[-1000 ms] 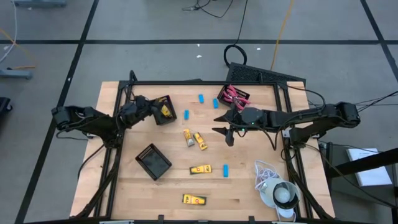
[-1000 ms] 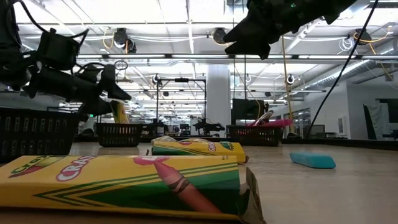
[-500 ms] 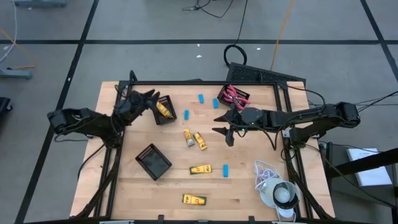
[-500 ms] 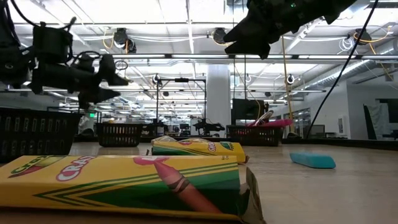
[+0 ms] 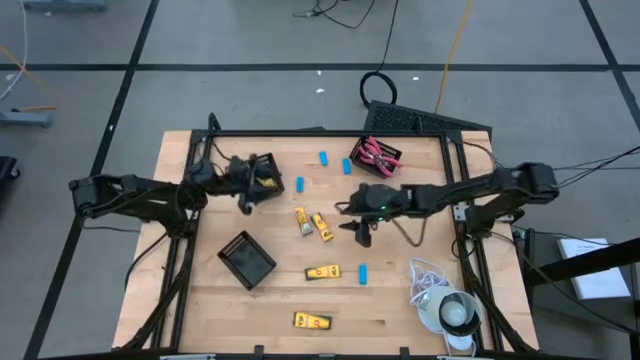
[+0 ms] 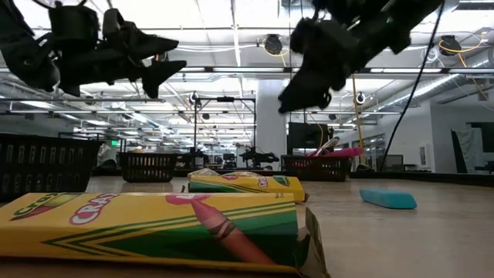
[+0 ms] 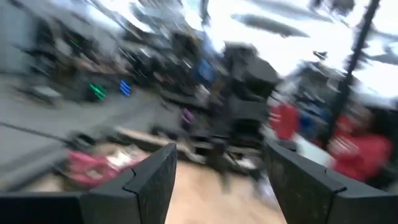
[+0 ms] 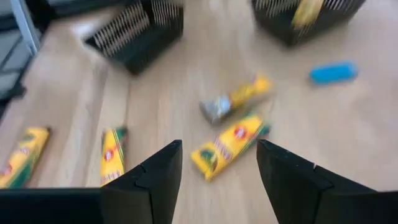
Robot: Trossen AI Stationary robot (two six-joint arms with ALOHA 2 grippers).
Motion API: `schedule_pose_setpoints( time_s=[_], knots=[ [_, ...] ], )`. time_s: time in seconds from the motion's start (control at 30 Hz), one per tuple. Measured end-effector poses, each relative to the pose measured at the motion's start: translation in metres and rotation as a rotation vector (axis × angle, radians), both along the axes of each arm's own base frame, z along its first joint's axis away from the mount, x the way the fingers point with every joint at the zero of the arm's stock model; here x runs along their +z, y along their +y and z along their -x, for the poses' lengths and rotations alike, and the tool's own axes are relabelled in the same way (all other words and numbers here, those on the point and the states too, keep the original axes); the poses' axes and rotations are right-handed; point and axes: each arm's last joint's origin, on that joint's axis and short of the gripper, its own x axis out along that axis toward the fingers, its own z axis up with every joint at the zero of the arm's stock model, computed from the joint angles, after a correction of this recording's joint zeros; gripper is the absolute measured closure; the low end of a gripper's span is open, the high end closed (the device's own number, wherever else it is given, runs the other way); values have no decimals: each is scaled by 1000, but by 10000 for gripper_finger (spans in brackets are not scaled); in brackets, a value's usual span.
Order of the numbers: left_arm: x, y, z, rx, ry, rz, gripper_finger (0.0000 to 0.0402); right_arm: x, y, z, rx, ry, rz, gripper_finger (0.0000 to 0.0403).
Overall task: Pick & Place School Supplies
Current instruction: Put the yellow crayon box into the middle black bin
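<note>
Yellow crayon boxes lie flat on the wooden table: two mid-table (image 5: 300,220) (image 5: 322,228), one nearer (image 5: 322,272), one by the near edge (image 5: 312,321). Several light-blue erasers (image 5: 363,273) (image 5: 300,184) are scattered about. Pink-handled scissors (image 5: 372,152) lie in the far-right black tray. A yellow item (image 5: 264,178) lies in the far-left tray (image 5: 262,162). My left gripper (image 5: 244,198) hovers open and level beside that tray, nothing between its fingers (image 7: 217,180). My right gripper (image 5: 358,232) hangs open above the table, just right of the two mid-table crayon boxes (image 8: 230,146).
An empty black tray (image 5: 246,259) stands at the near left. A white cord with a round grey-white object (image 5: 445,305) lies at the near right corner. A black frame (image 5: 330,133) borders the table. Bare wood shows between the scattered items.
My left gripper has risen away from the far-left tray and tipped up from slanting down to about level; the yellow item stays in the tray. My right gripper has sunk toward the table and edged toward the mid-table crayon boxes, still open.
</note>
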Motion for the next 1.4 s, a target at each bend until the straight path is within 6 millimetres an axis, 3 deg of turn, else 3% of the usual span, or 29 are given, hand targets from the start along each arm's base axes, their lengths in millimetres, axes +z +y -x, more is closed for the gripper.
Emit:
schedule_pose_setpoints(
  time_s=[0.1,0.33,0.6,1.0,1.23,1.4],
  knots=[
    [-4,-11,-7,-86,76,-21,153,-16,3,-14,13,61,-33,206],
    [-5,-46,-17,-224,105,-114,153,-28,4,-49,27,158,-48,202],
    [3,-81,-13,-336,47,-211,153,-35,3,-76,13,253,-62,150],
    [23,-100,12,-276,4,-306,153,-39,-11,-80,-80,248,-97,145],
    [30,-107,20,-273,-47,-340,153,-76,-6,-90,-75,303,-128,145],
    [28,-111,20,-240,-27,-357,153,-79,-4,-94,-69,276,-131,145]
  ],
)
